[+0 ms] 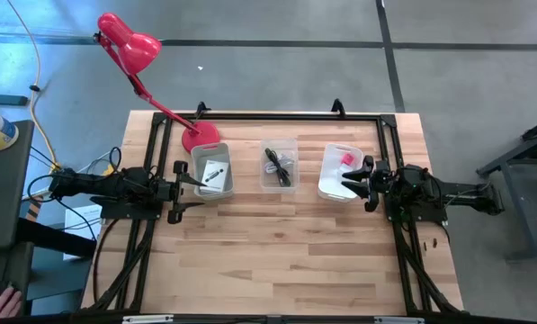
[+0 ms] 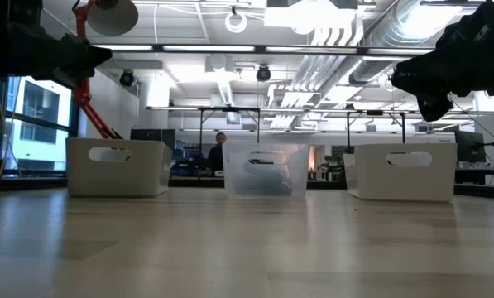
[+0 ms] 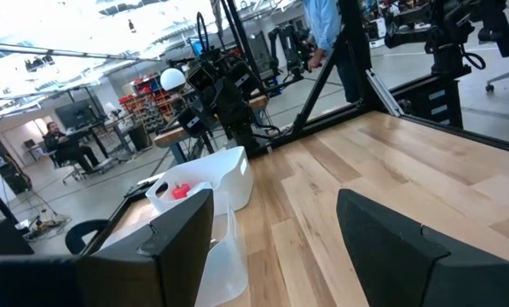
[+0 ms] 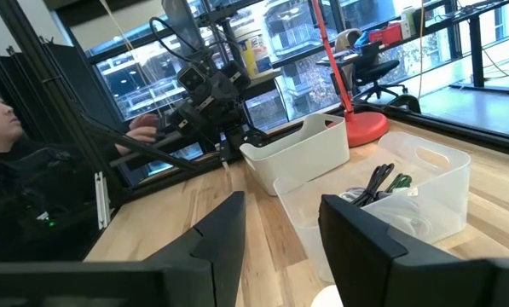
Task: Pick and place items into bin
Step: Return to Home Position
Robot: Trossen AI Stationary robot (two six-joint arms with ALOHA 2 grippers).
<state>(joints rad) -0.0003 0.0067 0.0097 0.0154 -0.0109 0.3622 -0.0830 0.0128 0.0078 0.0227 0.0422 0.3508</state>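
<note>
Three bins stand in a row at the table's far side. The left white bin (image 1: pixel 212 171) holds white cards with dark print (image 1: pixel 216 173). The clear middle bin (image 1: pixel 279 166) holds a black cable (image 4: pixel 375 183) and a white cable. The right white bin (image 1: pixel 343 171) holds a pink piece (image 3: pixel 179 189). My left gripper (image 1: pixel 194 193) is open and empty beside the left bin's left side. My right gripper (image 1: pixel 349 178) is open and empty over the right bin's right part. Both hang above the table.
A red desk lamp (image 1: pixel 129 45) stands with its base (image 1: pixel 201 137) just behind the left bin. A black frame rail (image 1: pixel 268 117) runs along the table's far edge. The wooden tabletop (image 1: pixel 277 252) stretches toward the near edge. A person (image 4: pixel 7 170) sits beyond the table.
</note>
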